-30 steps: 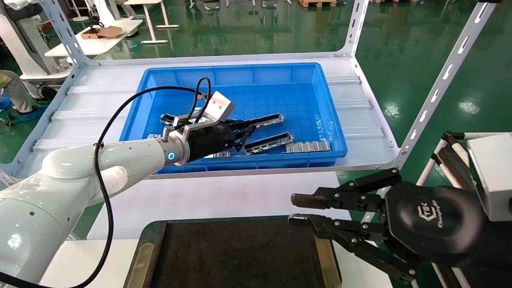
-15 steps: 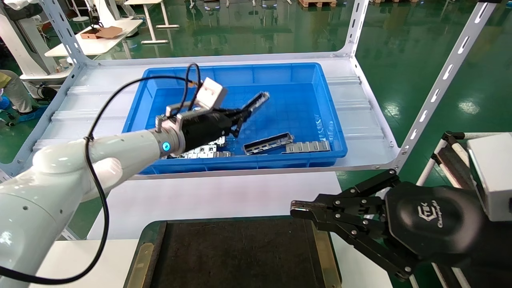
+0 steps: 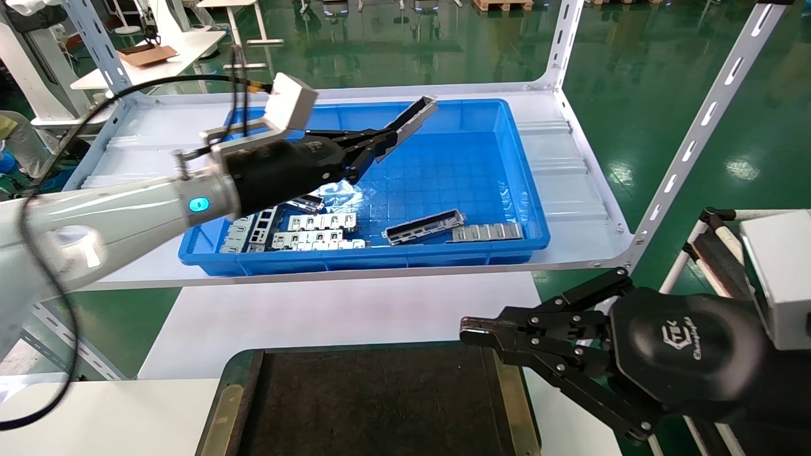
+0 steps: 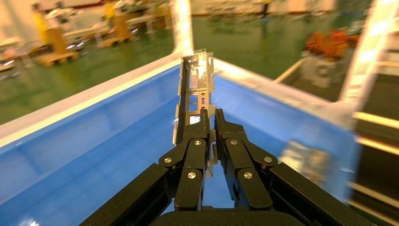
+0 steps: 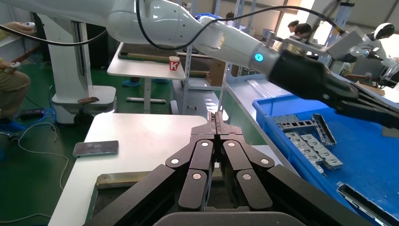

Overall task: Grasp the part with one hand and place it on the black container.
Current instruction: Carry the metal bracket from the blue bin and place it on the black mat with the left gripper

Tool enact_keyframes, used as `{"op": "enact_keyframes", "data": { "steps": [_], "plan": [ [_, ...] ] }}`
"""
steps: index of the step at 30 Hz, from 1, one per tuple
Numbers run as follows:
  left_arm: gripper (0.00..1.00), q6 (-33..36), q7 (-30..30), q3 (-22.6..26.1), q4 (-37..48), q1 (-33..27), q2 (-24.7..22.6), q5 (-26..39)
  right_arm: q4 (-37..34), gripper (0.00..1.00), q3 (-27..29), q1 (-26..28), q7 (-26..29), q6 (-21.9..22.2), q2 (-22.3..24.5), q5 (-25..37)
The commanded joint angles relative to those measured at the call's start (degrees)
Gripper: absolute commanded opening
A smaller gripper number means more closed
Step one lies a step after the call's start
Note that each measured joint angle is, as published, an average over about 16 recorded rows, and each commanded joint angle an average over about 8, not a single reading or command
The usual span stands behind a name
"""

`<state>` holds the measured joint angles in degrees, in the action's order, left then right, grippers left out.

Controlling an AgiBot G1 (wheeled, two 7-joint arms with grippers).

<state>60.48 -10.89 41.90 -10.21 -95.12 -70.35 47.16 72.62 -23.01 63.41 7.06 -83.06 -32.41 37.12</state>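
Now my left hand (image 3: 355,149) has the part (image 3: 408,123) pinched and raised above the blue bin (image 3: 507,126).

Going from big to small, I see the bin sitting on the white shelf (image 3: 570,164) at the far side, and the black container (image 3: 374,405) lying near me at the bottom centre, with its dark surface bare. My left hand reaches over the bin's far left area, its fingers pressed onto one end of the part, which tilts up and away toward the far rim. My right hand (image 3: 472,332) hangs by the container's right edge, fingers pressed together and carrying nothing. Another channel (image 3: 423,227) lies on the bin floor near the front wall, with flat slotted plates (image 3: 317,229) to its left.
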Motion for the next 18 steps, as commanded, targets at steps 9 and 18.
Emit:
{"op": "enact_keyframes", "data": {
  "steps": [9,18],
  "plan": [
    [0.0,18.2,-0.1,-0.2,-1.6,1.1,5.7,-1.3,0.0,0.0,0.0,0.0,0.0,0.0,0.0,0.0],
    [0.0,27.6,2.5,-0.1,-9.0,6.0,10.8,-2.6,0.0,0.0,0.0,0.0,0.0,0.0,0.0,0.0]
  ]
}}
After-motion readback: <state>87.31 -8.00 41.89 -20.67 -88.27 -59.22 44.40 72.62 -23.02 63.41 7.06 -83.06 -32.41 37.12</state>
